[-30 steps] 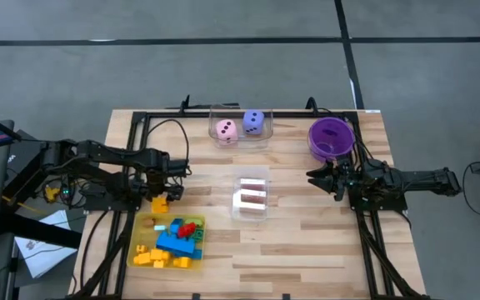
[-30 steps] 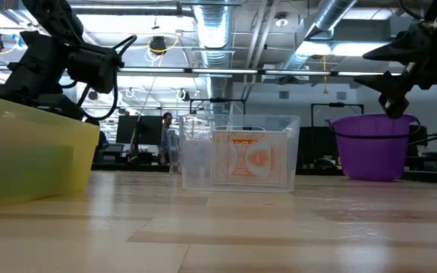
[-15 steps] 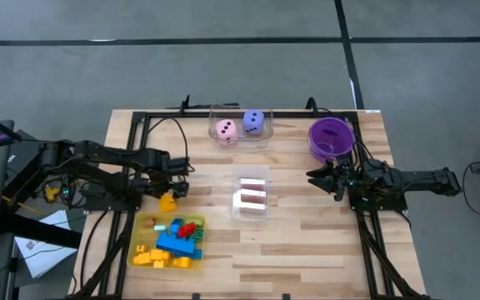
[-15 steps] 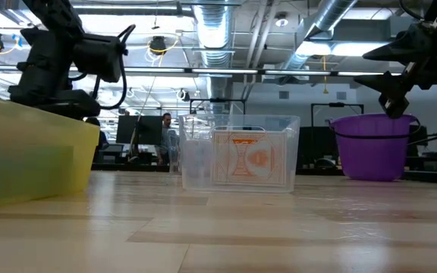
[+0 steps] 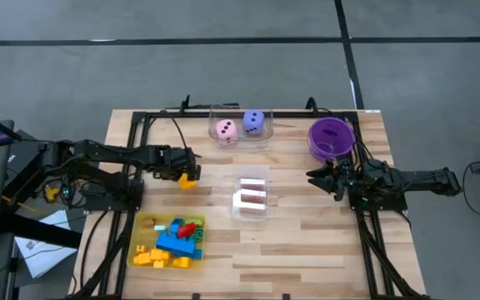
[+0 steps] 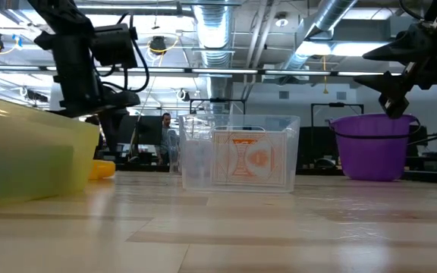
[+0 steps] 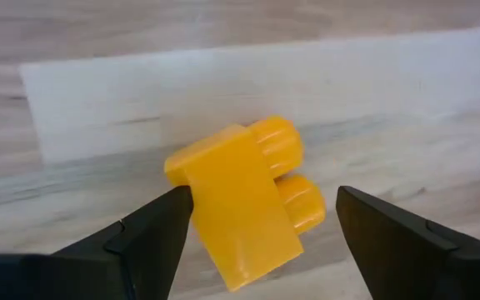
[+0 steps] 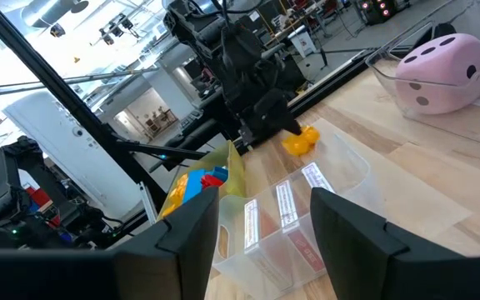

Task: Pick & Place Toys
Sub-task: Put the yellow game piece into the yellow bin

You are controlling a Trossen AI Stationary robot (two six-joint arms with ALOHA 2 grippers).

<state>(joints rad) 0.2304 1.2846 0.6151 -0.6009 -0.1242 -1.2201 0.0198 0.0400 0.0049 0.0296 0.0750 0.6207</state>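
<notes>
Wooden table (image 5: 307, 242) planks lie below the workpiece: we find the yellow brick (image 5: 188, 179) carried over the bare wood away from the yellow tray (image 5: 142, 225), held between the jaws of the left gripper (image 5: 185, 169). Nearby we see the clear card box (image 5: 252, 198). Right gripper (image 5: 313, 178) hovers near the purple bowl (image 5: 332, 137), jaws partly apart, empty.

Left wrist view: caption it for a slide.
Left gripper carrying a yellow brick just over the wooden table.
</notes>
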